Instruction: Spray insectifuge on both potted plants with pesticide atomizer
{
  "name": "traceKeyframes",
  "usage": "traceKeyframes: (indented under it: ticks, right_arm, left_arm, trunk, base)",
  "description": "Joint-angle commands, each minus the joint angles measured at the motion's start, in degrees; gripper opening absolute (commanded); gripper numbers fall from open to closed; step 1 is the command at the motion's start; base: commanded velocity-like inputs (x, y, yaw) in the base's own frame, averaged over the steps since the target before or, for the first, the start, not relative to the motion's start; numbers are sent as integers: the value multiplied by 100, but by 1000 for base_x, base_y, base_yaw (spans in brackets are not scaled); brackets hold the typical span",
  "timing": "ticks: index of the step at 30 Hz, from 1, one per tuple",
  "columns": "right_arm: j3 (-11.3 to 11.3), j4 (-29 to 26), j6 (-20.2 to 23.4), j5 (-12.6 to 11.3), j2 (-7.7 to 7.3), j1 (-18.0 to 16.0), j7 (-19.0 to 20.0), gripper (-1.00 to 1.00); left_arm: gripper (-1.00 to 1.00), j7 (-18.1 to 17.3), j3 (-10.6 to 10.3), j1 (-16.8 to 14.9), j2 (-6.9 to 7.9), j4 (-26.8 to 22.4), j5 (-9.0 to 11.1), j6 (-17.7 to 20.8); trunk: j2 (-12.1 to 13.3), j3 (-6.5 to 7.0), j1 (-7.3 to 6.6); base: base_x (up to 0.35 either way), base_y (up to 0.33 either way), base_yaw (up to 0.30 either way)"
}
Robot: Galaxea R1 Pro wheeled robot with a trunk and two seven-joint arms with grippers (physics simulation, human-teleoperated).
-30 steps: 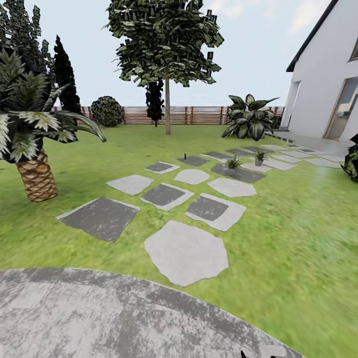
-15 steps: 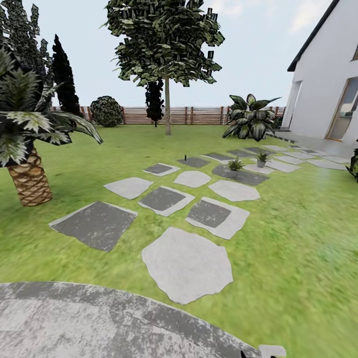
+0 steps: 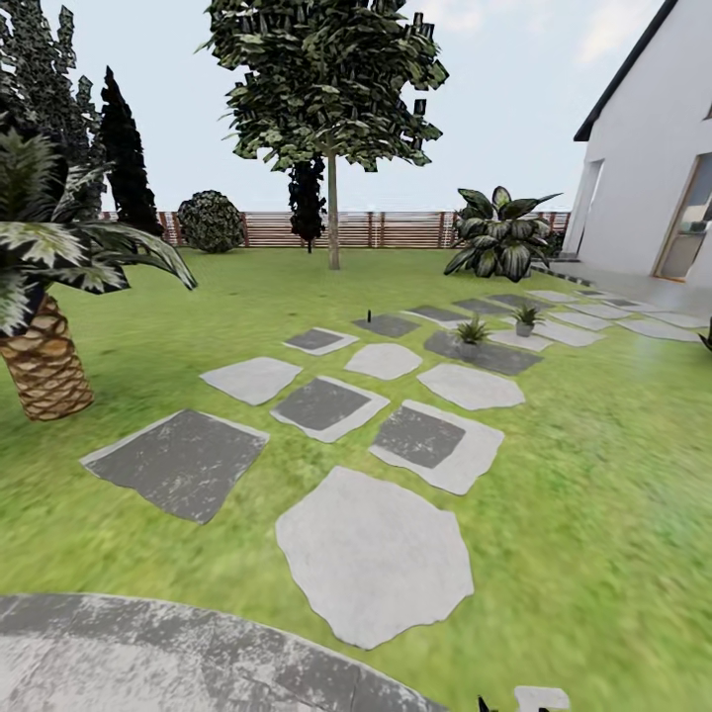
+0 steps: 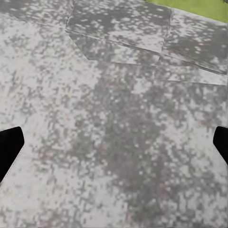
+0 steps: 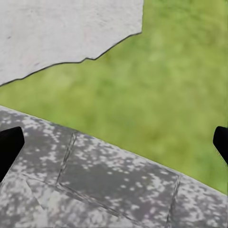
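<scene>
Stones (image 3: 373, 554) loom nearer than before; potted plants (image 3: 472, 334) ahead; both hands (image 4: 114, 147) (image 5: 114, 147) spread wide, empty.

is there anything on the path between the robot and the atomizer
Nothing visible blocks it. The pesticide atomizer stands far ahead by a dark stepping stone, with open lawn and flat stones between.

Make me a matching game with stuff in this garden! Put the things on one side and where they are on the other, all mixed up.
Things:
1. pesticide atomizer
2. potted plants
3. palm tree
4. fence

Places:
A. far back edge of the lawn
B. left side, on the grass
C. on a dark stepping stone, far ahead
D. on stones right of the small bottle

Pairs: 1-C, 2-D, 3-B, 4-A
</scene>
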Motion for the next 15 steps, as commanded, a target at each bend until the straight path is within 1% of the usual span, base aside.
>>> traceKeyframes:
  ticks: [1, 15]
  right_arm:
    - [-36, 5, -21, 5, 1, -4, 10, 100]
    - [-36, 5, -21, 5, 1, -4, 10, 100]
  left_arm:
    - [100, 0, -8, -2, 0, 4, 42, -17]
    - [100, 0, -8, -2, 0, 4, 42, -17]
  trunk:
    - [-2, -6, 2]
    - [-2, -6, 2]
  base:
    - [307, 0, 0]
    - [307, 0, 0]
